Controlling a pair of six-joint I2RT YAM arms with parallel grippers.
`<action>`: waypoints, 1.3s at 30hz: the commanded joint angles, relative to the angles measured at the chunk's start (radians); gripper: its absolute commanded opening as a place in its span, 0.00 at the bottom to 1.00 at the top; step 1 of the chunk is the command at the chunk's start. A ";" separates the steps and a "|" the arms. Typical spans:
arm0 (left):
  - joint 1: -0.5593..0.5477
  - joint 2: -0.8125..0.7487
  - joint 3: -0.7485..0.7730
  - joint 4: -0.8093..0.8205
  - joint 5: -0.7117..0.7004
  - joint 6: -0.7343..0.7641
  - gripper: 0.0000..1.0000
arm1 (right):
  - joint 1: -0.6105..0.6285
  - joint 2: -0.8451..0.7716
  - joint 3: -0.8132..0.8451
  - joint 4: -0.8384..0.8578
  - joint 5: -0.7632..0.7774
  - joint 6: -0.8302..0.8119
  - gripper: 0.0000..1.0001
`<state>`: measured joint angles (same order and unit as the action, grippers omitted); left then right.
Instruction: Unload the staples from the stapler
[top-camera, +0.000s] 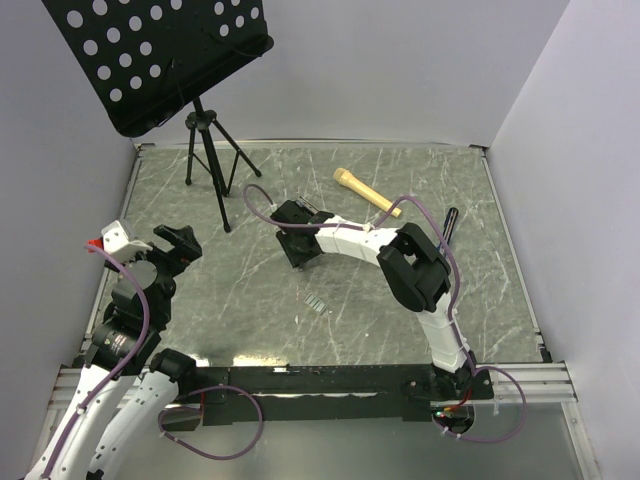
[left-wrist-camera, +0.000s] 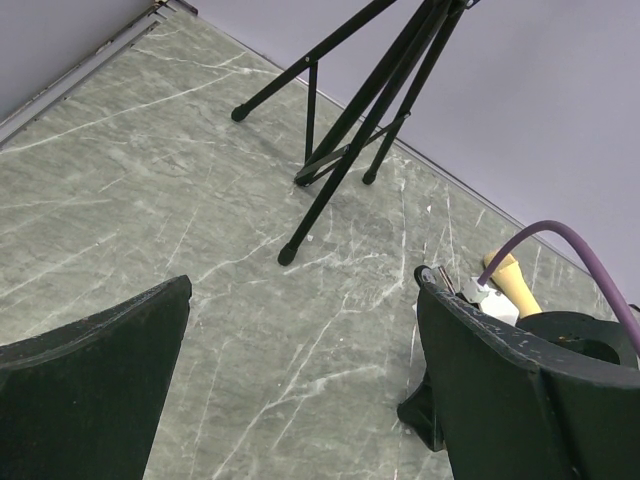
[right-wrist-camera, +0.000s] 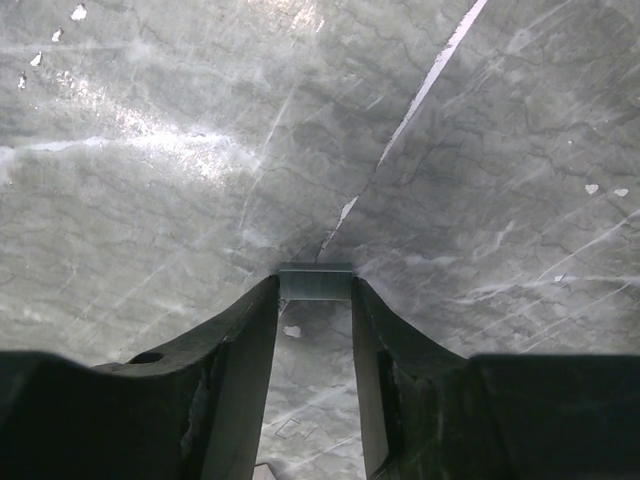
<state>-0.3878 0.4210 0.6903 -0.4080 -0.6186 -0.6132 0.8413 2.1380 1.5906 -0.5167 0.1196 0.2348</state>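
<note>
The right claw (right-wrist-camera: 315, 292) is stretched low over the middle of the counter (right-wrist-camera: 500, 150), well apart from its edges, clamped on the staples (right-wrist-camera: 316, 281). The left claw (left-wrist-camera: 305, 285) is held raised, spread apart.

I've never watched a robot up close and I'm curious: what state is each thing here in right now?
Left claw: wide open, empty.
Right claw: closed on a staple strip, which is pinched between its tips.
Second staple strip: lying loose, away from both claws.
Music stand: upright on its tripod.
Wooden handle: lying flat.
Stapler: lying beside the right arm.
</note>
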 joint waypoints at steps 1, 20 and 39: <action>-0.002 -0.002 0.002 0.028 -0.009 0.010 0.99 | -0.005 0.004 -0.003 0.020 0.006 0.000 0.39; -0.002 -0.007 0.000 0.023 -0.009 0.009 0.99 | 0.024 -0.349 -0.320 0.090 -0.072 -0.160 0.32; -0.002 -0.011 -0.002 0.023 -0.004 0.006 0.99 | 0.123 -0.425 -0.472 0.130 -0.159 -0.172 0.33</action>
<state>-0.3878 0.4202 0.6903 -0.4084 -0.6182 -0.6136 0.9516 1.6993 1.0885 -0.4175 -0.0395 0.0654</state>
